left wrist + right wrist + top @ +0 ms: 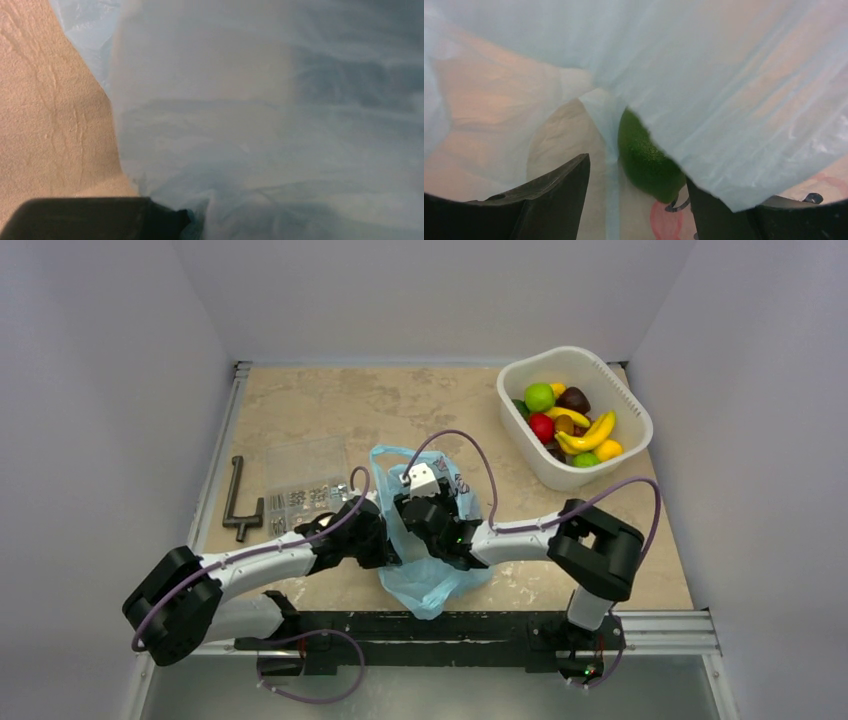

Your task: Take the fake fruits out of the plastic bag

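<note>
The light-blue plastic bag (432, 585) lies crumpled at the table's near middle. My left gripper (386, 543) is at its left edge. In the left wrist view the bag's film (280, 125) fills the frame and gathers into a fold at my one visible black finger (100, 220), so the gripper looks shut on the bag. My right gripper (432, 525) reaches into the bag from the right. In the right wrist view it (636, 175) is open. A green fake fruit (644, 157) lies between its fingers, close to the right one, half covered by bag film (734, 90).
A white slotted basket (520, 375) at the back right holds several fake fruits. A clear flat box of metal parts (305, 480) and a black L-shaped tool (240, 505) lie at the left. Grey walls close in the table.
</note>
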You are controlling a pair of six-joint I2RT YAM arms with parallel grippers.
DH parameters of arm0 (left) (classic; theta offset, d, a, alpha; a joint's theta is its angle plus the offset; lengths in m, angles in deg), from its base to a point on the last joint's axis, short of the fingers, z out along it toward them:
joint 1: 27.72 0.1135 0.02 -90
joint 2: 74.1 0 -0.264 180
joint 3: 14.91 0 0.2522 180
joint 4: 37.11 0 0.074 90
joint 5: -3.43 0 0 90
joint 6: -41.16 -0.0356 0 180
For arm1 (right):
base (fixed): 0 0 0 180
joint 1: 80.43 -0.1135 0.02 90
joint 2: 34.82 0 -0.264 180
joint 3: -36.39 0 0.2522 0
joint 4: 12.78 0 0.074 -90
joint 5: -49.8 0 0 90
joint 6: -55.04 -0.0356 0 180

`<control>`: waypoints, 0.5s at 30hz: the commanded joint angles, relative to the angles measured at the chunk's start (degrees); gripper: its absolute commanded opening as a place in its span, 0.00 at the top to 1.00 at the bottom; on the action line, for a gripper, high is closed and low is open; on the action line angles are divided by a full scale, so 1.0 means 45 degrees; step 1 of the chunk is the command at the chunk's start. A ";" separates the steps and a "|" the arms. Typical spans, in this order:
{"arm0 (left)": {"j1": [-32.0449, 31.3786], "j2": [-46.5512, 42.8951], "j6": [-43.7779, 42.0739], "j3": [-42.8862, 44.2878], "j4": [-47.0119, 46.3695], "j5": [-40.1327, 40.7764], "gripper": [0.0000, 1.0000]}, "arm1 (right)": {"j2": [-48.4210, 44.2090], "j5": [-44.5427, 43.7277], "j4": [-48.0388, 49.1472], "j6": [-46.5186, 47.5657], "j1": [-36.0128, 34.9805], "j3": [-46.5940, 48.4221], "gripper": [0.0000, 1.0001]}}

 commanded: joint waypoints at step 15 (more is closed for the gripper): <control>0.0023 -0.0542 0.0019 -0.0059 0.0283 0.0159 1.00 | 0.2242 -0.0936 0.2115 0.0818 0.0773 0.1120 0.42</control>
